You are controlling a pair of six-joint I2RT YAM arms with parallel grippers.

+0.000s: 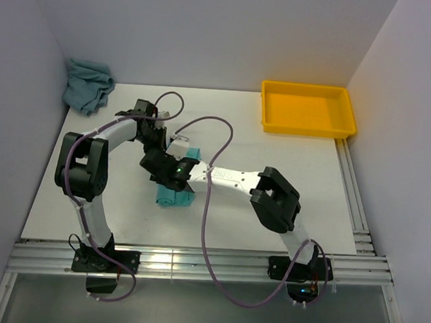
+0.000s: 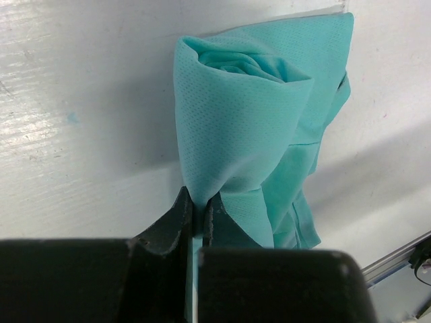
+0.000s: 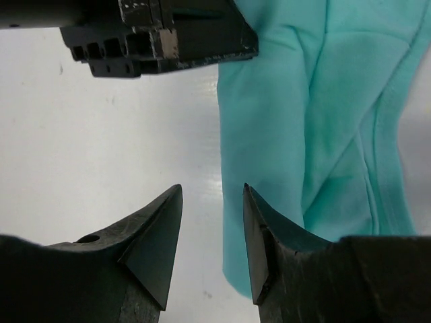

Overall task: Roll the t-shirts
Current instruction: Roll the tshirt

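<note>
Black left claw (image 2: 198, 206), rolled dimpled t-shirt (image 2: 236, 128)

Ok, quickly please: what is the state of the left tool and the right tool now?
Left tool: closed, pinching the mint t-shirt.
Right tool: open, holding nothing.

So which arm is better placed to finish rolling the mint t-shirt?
Left, probably. The left gripper is shut on the rolled end of the mint t-shirt, so it can turn the roll directly. The right gripper is open over the table beside the shirt, holding nothing.
</note>
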